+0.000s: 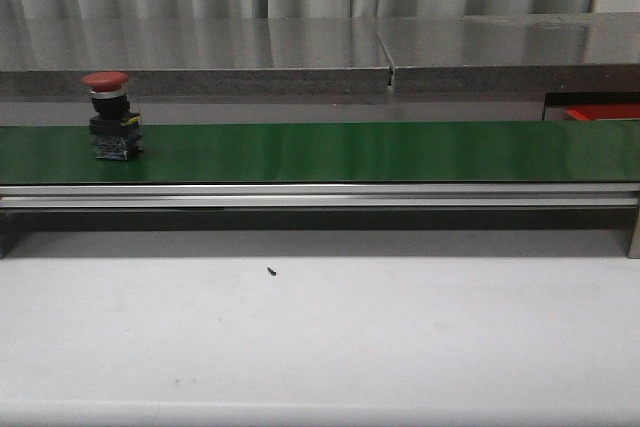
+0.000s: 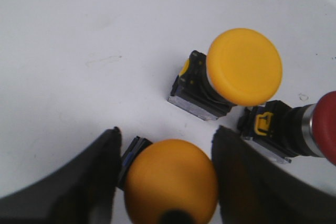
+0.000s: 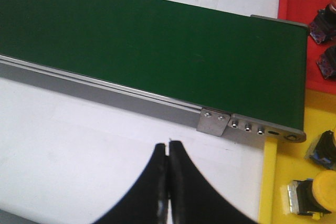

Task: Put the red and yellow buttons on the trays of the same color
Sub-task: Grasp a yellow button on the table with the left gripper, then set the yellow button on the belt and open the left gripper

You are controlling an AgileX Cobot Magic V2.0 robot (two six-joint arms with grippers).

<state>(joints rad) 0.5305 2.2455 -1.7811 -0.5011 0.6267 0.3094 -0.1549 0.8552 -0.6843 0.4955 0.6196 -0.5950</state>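
Observation:
A red button point(image 1: 108, 112) stands upright on the green conveyor belt point(image 1: 350, 152) at its left end. In the left wrist view, my left gripper point(image 2: 167, 130) is open, its fingers straddling a yellow button point(image 2: 170, 182) on a white surface, with a thin gap at one finger. A second yellow button point(image 2: 236, 69) and another red button point(image 2: 310, 132) lie just beyond. My right gripper point(image 3: 168, 144) is shut on nothing, above the white table near the belt's end. Beside it are the yellow tray point(image 3: 283, 171) and the red tray point(image 3: 294, 3), each holding buttons.
The conveyor's metal rail point(image 1: 320, 195) runs across in front of the belt. A grey stone ledge stands behind it. A corner of the red tray point(image 1: 603, 112) shows at the far right. A small dark speck point(image 1: 271, 270) lies on the white table.

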